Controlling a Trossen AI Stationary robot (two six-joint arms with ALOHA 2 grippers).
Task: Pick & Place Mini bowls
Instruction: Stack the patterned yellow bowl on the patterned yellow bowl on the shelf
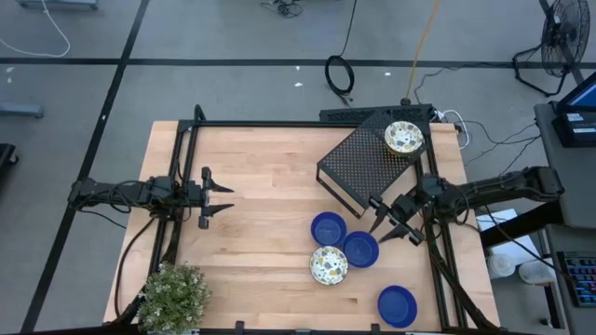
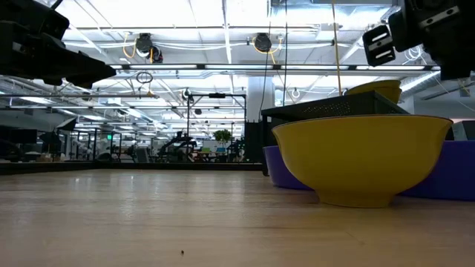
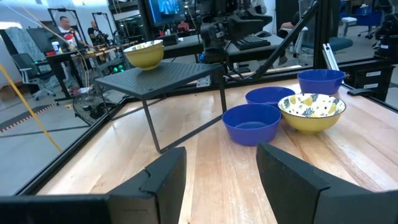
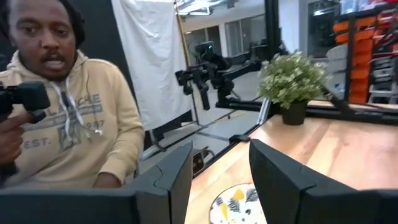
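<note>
Three cobalt blue bowls rest on the table at the right: one (image 1: pixel 328 228), one (image 1: pixel 360 248) and one nearer the front edge (image 1: pixel 397 305). A cream floral bowl (image 1: pixel 329 265) rests on the table beside the first two. Another floral bowl (image 1: pixel 404 138) sits on top of the black perforated stand (image 1: pixel 358 166). My right gripper (image 1: pixel 382 223) is open and empty, above the table next to the blue bowls. My left gripper (image 1: pixel 221 199) is open and empty over the table's left part. In the left wrist view the bowls (image 3: pixel 252 123) lie ahead of its fingers.
A potted plant (image 1: pixel 174 296) stands at the table's near left corner. A black frame rail (image 1: pixel 279 124) runs along the table's far edge. A person in a beige hoodie (image 4: pixel 68 118) sits beyond the table's near side. Bare wood lies in the table's middle (image 1: pixel 261 214).
</note>
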